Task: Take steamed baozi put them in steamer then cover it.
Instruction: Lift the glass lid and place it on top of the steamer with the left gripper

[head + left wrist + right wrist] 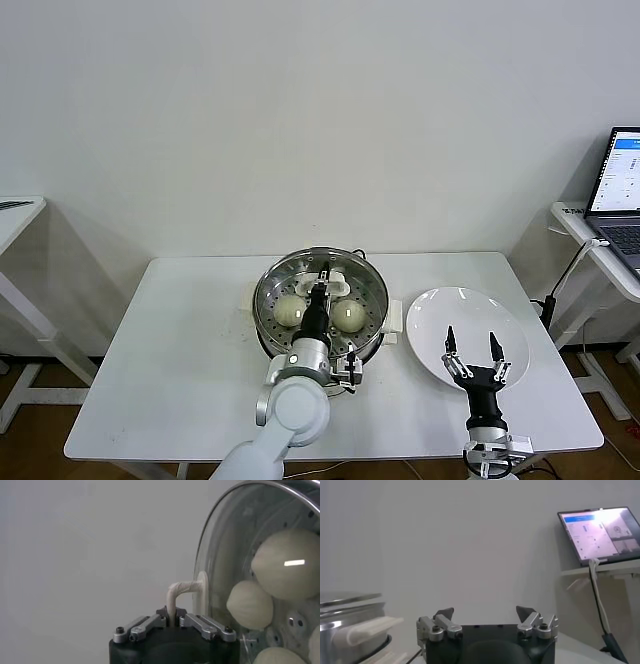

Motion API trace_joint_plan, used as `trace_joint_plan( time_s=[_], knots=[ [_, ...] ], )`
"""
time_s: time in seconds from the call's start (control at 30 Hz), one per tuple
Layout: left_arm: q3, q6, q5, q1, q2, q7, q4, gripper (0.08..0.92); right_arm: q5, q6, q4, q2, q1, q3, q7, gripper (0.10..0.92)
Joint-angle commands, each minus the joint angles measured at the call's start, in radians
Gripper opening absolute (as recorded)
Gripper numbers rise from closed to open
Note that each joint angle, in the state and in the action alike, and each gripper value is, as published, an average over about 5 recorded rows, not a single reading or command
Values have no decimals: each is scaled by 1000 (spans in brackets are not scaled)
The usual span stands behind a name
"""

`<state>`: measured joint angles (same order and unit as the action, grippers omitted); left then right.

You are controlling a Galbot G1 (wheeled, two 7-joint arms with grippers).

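The steel steamer (268, 300) stands at the table's middle on its cream base. A clear glass lid (360, 290) lies over it. My left gripper (320, 292) reaches over the pot from the front and is shut on the lid's cream handle (182, 587). In the left wrist view the gripper (172, 621) pinches the handle's loop. Steamed baozi (290, 311) (349, 316) show through the glass, and also in the left wrist view (287, 562) (250, 605). My right gripper (471, 340) is open and empty above the white plate (440, 310); in its wrist view (485, 614) the jaws stand wide apart.
The white table (180, 350) holds the steamer and the plate, which has nothing on it. A laptop (622, 190) stands on a side table at the right, with a cable hanging down. Another small table (15, 215) is at the far left.
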<state>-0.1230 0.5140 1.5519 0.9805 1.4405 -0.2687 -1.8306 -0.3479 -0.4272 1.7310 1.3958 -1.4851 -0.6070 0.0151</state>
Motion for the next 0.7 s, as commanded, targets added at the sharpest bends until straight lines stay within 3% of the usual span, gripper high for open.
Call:
trace_joint_plan(
  time_s=[0.03, 0.7],
  knots=[
    [1, -2, 4, -3, 3, 3, 12, 190, 2, 0, 1, 1, 1, 3, 0, 823],
    [20, -18, 1, 2, 2, 6, 26, 190, 4, -5, -20, -1, 17, 10, -2, 823]
  ],
)
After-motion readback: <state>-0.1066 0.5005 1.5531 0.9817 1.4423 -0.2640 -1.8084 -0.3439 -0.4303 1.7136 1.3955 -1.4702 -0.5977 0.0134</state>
